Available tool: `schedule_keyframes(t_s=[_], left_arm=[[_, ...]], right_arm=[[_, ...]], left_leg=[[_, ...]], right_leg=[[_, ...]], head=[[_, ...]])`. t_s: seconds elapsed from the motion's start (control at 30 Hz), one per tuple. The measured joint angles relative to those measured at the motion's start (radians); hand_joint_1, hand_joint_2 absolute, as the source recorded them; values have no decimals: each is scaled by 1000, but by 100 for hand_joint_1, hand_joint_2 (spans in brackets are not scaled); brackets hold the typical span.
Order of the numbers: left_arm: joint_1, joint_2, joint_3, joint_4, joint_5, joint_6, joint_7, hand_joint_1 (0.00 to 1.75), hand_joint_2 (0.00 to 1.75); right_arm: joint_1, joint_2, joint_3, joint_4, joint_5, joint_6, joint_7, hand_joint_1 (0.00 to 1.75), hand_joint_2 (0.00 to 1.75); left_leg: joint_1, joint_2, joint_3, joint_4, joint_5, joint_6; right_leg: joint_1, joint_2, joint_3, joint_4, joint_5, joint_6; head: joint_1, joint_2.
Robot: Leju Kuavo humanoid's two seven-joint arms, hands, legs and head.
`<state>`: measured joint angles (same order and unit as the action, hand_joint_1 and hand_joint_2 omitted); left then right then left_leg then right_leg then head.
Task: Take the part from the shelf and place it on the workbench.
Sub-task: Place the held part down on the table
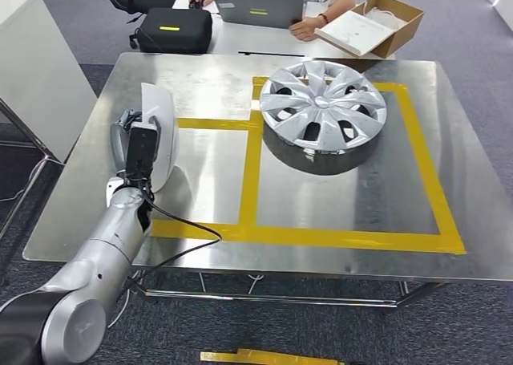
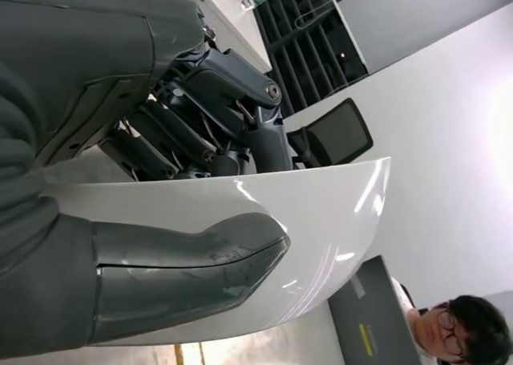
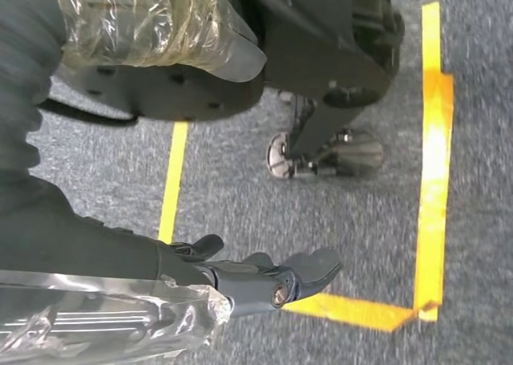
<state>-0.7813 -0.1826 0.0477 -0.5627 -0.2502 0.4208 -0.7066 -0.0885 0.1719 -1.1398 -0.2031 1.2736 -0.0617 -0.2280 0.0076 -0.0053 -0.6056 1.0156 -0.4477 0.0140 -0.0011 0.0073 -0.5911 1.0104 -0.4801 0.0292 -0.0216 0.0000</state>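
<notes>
Left hand (image 1: 140,144) holds white part (image 1: 159,112) over workbench (image 1: 205,84), hubcap (image 1: 322,105) well apart

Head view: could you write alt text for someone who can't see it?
A silver robot arm's left robot hand holds a curved white part over a steel workbench marked with yellow tape. A silver hubcap lies in the taped square to the right; behind, a person works at a laptop.

white part (image 1: 159,120): 1 | hubcap (image 1: 322,104): 1 | laptop (image 1: 257,7): 1 | black case (image 1: 175,30): 1 | cardboard box (image 1: 396,20): 1
</notes>
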Motion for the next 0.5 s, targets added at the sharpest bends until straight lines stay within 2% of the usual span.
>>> schedule_keyframes(t_s=[0.03, 0.07, 0.13, 0.17, 0.2, 0.23, 0.3, 0.33, 0.37, 0.4, 0.5], left_arm=[[-1, -3, -4, 0, 1, 4, 0, 175, 175], [-1, -5, -7, 0, 1, 7, 0, 175, 175], [0, -8, -14, 0, 1, 11, 0, 175, 175], [1, -9, -16, 0, 1, 11, 0, 175, 175], [1, -9, -19, 0, 1, 12, 0, 175, 175], [1, -8, -21, 1, 0, 12, 0, 175, 175], [2, -8, -26, 3, 0, 12, 0, 175, 175], [2, -8, -28, 4, 0, 12, 0, 175, 175], [2, -7, -30, 4, 0, 12, 1, 175, 175], [3, -7, -32, 6, -1, 12, 1, 175, 175], [6, -6, -37, 9, -2, 15, 1, 175, 175]], right_arm=[[0, 0, 1, 0, 1, -1, 0, 0, 175], [0, 0, 2, 0, 1, -1, 1, 0, 175], [1, 0, 3, 0, 1, -2, 2, 0, 175], [1, 0, 3, 0, 1, -2, 2, 0, 175], [1, 0, 3, 0, 1, -1, 2, 0, 175], [0, 0, 3, 0, 1, 0, 2, 0, 175], [0, -1, 4, 0, 1, 1, 4, 0, 175], [0, -1, 4, 0, 1, 2, 5, 0, 175], [0, -1, 4, 0, 1, 2, 6, 0, 175], [0, -1, 4, 0, 1, 2, 6, 0, 175], [2, -1, 4, 0, 1, 2, 7, 0, 175]], left_leg=[[2, 0, 1, -3, 2, 6], [4, 1, 2, -4, 3, 10], [5, 2, 1, -4, 3, 14], [5, 2, 0, -4, 2, 14], [4, 2, 0, -3, 2, 14], [5, 2, 1, -3, 2, 14], [5, 1, 4, -3, 0, 11], [3, -1, 3, -2, -1, 7], [1, -2, 2, -1, 0, 2], [0, -2, 0, -1, 1, -4], [2, -2, -2, 1, -1, -22]], right_leg=[[-1, 0, -12, 24, -16, 5], [-2, -1, -34, 70, -43, 11], [-5, -1, -99, 208, -108, 19], [-6, -1, -126, 264, -126, 22], [-7, -1, -138, 287, -125, 24], [-9, -2, -129, 267, -104, 24], [-12, -3, -64, 134, -34, 23], [-12, -4, -28, 65, -11, 21], [-11, -4, -4, 18, 1, 17], [-9, -4, 7, -1, 2, 13], [-8, -2, 11, -8, 6, -7]], head=[[2, 0], [4, 0], [7, 0], [7, 0], [7, 0], [7, 0], [7, 0], [7, 0], [7, 0], [6, 0], [5, 0]])
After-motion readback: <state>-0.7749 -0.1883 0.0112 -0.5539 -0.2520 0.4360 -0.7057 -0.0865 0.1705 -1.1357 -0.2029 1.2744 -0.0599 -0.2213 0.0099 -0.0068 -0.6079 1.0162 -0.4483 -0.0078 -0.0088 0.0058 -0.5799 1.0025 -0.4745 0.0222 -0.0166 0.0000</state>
